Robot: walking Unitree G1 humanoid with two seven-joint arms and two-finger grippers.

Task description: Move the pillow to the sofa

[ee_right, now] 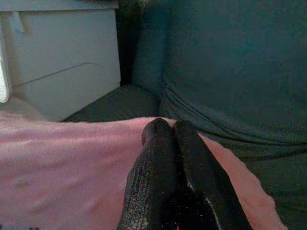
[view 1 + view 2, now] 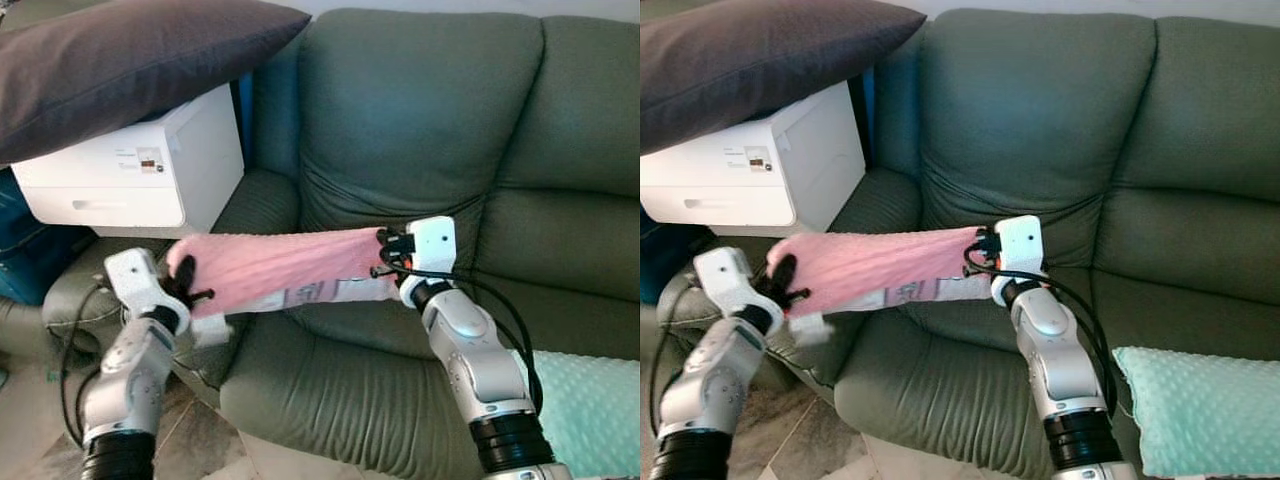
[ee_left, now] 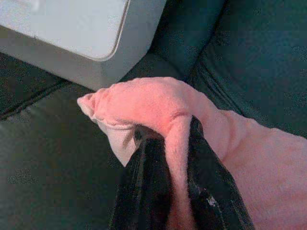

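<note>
1. The left gripper (image 2: 186, 283) is shut on one end of the pink pillow (image 2: 280, 265); in the left wrist view its jaws pinch a fold of the fabric (image 3: 175, 158) between them
2. The right gripper (image 2: 388, 250) holds the pillow's other end, jaws pressed together on the fabric, as the right wrist view shows (image 1: 175, 158)
3. The pillow hangs stretched between the two grippers, in the air above the front of the sofa's seat cushion and beside its left armrest; a white label panel shows on its underside
4. A mint-green pillow (image 2: 1200, 410) lies on the sofa seat to the right, well apart from the pink one
5. The green sofa (image 2: 420, 110) stands behind, its back cushions upright
6. A white printer (image 2: 140, 170) sits just past the armrest, with a dark grey cushion (image 2: 130, 60) resting on top of it
</note>
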